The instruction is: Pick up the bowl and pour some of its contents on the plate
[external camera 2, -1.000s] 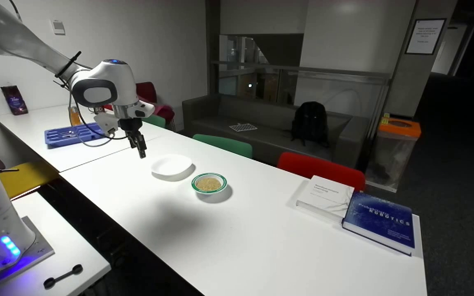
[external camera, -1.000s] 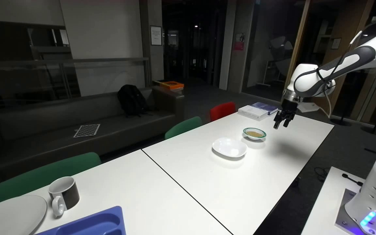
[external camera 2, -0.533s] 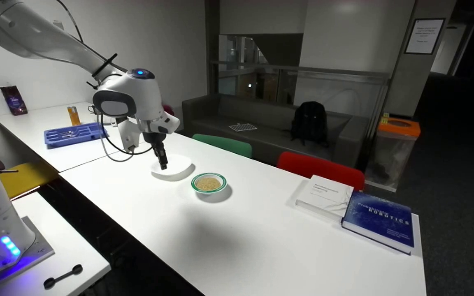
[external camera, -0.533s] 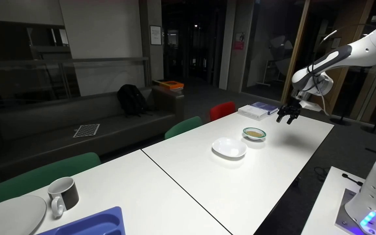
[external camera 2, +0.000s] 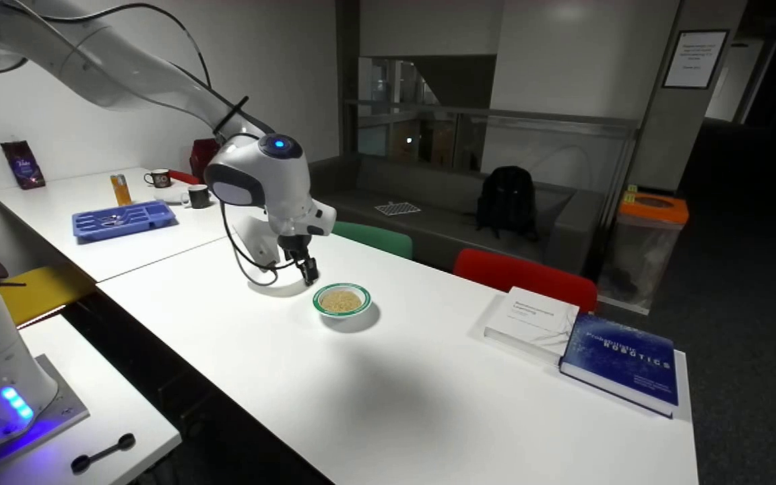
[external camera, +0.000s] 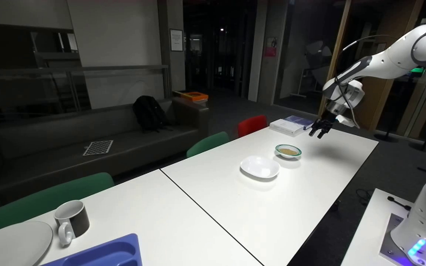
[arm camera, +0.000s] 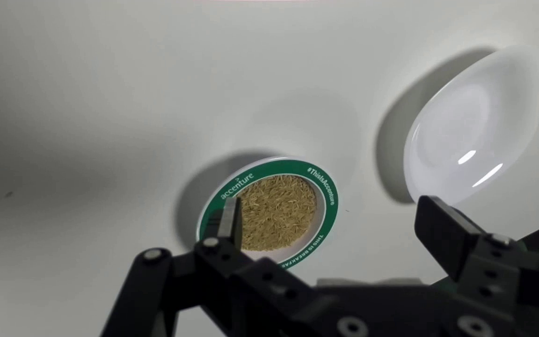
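The bowl has a green-and-white rim and stands upright on the white table in both exterior views (external camera: 288, 157) (external camera 2: 368, 300). Its contents, tan rice-like grains (arm camera: 281, 210), fill its middle. The white plate (external camera: 260, 167) is a shallow rounded dish beside the bowl and looks bare; it also shows in the wrist view (arm camera: 466, 121). My gripper (external camera: 315, 135) is open and empty, in the air above the table and apart from the bowl. In the wrist view the gripper (arm camera: 331, 206) has its left finger overlapping the bowl's left rim (arm camera: 331, 215). In an exterior view my gripper (external camera 2: 310, 277) partly hides the plate.
A white book (external camera 2: 533, 322) and a blue book (external camera 2: 620, 364) lie at one table end. A blue tray (external camera 2: 125, 221), a mug (external camera: 73, 221) and a large round plate (external camera: 13, 244) stand at the other. Chairs (external camera: 209, 145) line the far edge.
My gripper has moved right and slightly down toward the bowl in an exterior view, with the arm reaching farther out. The bowl and the plate have not moved.
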